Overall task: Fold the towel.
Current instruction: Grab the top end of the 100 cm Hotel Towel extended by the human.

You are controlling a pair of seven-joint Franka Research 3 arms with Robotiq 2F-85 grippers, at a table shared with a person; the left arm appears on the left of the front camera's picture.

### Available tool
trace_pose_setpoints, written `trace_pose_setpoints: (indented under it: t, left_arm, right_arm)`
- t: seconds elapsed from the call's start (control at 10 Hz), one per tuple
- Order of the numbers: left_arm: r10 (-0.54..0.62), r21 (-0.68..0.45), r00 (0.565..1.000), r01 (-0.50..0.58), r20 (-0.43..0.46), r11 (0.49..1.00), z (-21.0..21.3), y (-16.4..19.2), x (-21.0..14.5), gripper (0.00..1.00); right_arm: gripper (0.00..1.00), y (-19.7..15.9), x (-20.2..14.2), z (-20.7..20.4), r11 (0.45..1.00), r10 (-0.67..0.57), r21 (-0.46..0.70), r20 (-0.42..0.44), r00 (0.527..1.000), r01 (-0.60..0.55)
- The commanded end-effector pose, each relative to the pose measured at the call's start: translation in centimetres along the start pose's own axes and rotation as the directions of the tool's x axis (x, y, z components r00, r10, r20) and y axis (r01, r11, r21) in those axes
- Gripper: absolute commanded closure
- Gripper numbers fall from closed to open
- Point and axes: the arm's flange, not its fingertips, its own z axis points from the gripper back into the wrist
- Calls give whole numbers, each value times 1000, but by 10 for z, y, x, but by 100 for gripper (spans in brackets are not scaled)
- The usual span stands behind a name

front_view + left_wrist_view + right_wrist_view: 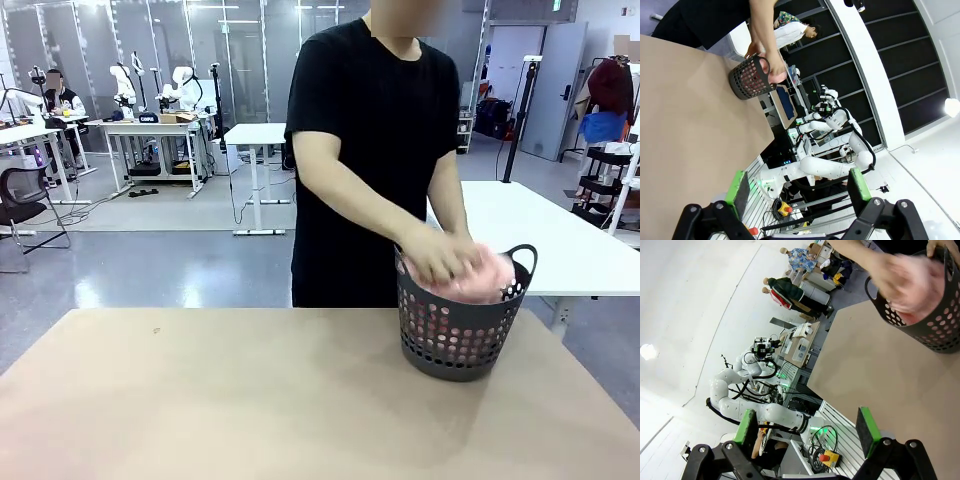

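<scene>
The pink towel (pixel 484 279) lies bunched inside a dark perforated basket (pixel 462 335) at the table's far right. A person in a black shirt has one hand on the towel in the basket and the other at the basket's rim. In the left wrist view the basket (pixel 749 79) stands far off, with a little of the towel (pixel 779 76) showing past the person's hand, and my left gripper (pixel 798 189) is open and holds nothing. The right wrist view shows the basket (pixel 936 315) at upper right, a blurred hand over the towel (pixel 916 288), and my right gripper (pixel 806 430) open and apart from it.
The tan table (pixel 250 400) stretches bare in front of the basket. A white table (pixel 560 240) stands behind the person on the right. More tables and chairs fill the room farther back.
</scene>
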Motion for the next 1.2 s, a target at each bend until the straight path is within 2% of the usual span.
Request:
trace_pose_setpoints:
  t: [0.0, 1.1]
  left_arm:
    - [-4, -9, 1000, 4, -4, 1000, 2, 0, -1, 0]
    - [-4, -9, 1000, 4, -4, 1000, 2, 0, -1, 0]
  right_arm:
    - [0, 2, 2, 1, 1000, 22, 11, 5, 1000, -22]
    - [0, 2, 2, 1, 1000, 22, 11, 5, 1000, -22]
